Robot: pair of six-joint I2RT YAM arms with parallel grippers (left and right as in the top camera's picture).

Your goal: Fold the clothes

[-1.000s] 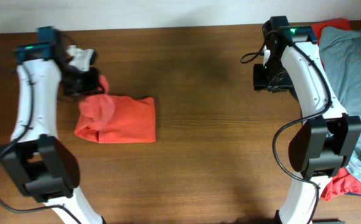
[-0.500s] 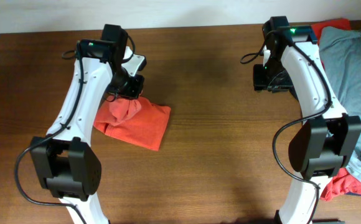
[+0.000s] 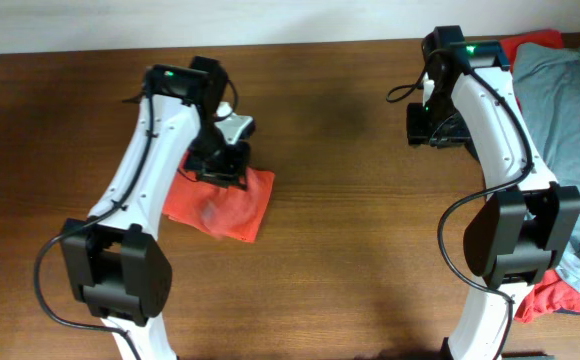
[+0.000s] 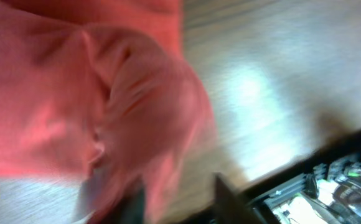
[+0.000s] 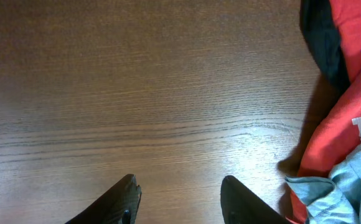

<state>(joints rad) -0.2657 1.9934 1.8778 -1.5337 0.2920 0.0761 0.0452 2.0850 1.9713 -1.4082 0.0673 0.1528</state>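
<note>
A folded orange-red T-shirt (image 3: 225, 205) lies on the left half of the table. My left gripper (image 3: 225, 165) hovers at its far edge. The left wrist view is blurred: a raised lump of the same shirt (image 4: 75, 93) sags in front of the left gripper (image 4: 177, 202), whose jaws stand apart, one finger brushed by cloth. My right gripper (image 3: 432, 125) hangs open over bare wood (image 5: 180, 190) at the back right. Just to its right lies a pile of clothes: a grey-blue T-shirt (image 3: 570, 120) (image 5: 348, 193) over an orange-red one (image 3: 530, 45) (image 5: 348, 93).
The pile runs down the table's right edge, with more red cloth (image 3: 555, 298) near the right arm's base. A dark garment edge (image 5: 320, 50) shows beside the red shirt. Brown wood (image 3: 350, 220) spans the middle between the arms.
The left arm swung from the far left toward the middle, dragging the orange-red shirt rightward. Its jaws have parted and the lifted bunch of cloth has dropped flatter. The right arm is still.
</note>
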